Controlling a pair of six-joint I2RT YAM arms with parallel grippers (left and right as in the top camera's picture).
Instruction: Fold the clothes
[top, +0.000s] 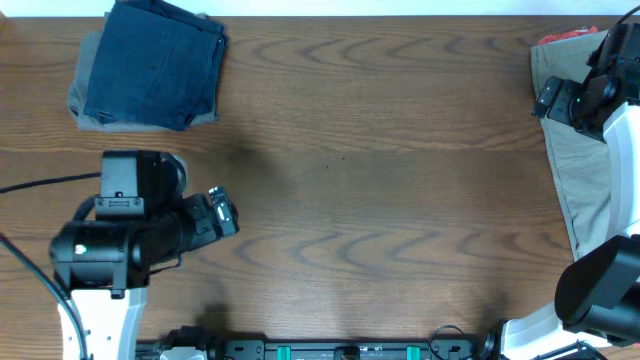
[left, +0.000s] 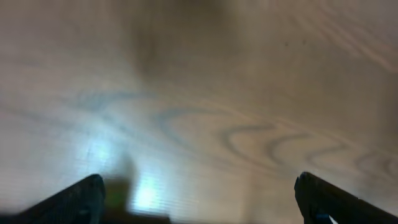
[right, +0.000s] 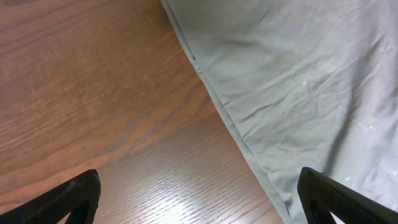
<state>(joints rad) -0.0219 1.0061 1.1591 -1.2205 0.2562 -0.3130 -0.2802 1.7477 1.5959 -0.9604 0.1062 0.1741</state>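
The khaki-beige shorts (top: 580, 170) lie flat along the right edge of the desk (top: 380, 200). Their long axis runs from the far-right corner towards the near-right corner, and their left border slants slightly. In the right wrist view the cloth is a soft, matte weave with shallow creases and a stitched hem along its edge. A scrap of coral-red garment (top: 562, 37) shows at the far-right corner, just beyond the khaki pair.

At the far-left corner, the navy blue shorts (top: 155, 65) are folded into a compact, near-square block, turned a little off the desk edges. They rest on a folded grey pair (top: 85, 98), which shows along their left and near sides. The desk is brown wood-grain laminate with a faint sheen.

The right arm (top: 615, 130) rises from the near-right corner and stretches along the right edge. Its wrist is over the far end of the khaki shorts, pointing left. The right jaws are spread wide, with one finger (right: 74, 196) over bare wood and the other over cloth, and they grip nothing.

The left arm (top: 110, 235) is bent over the near-left corner, with its wrist aimed right towards the middle of the desk. The left jaws are also spread wide and empty, with a finger (left: 84, 196) above blurred bare wood.
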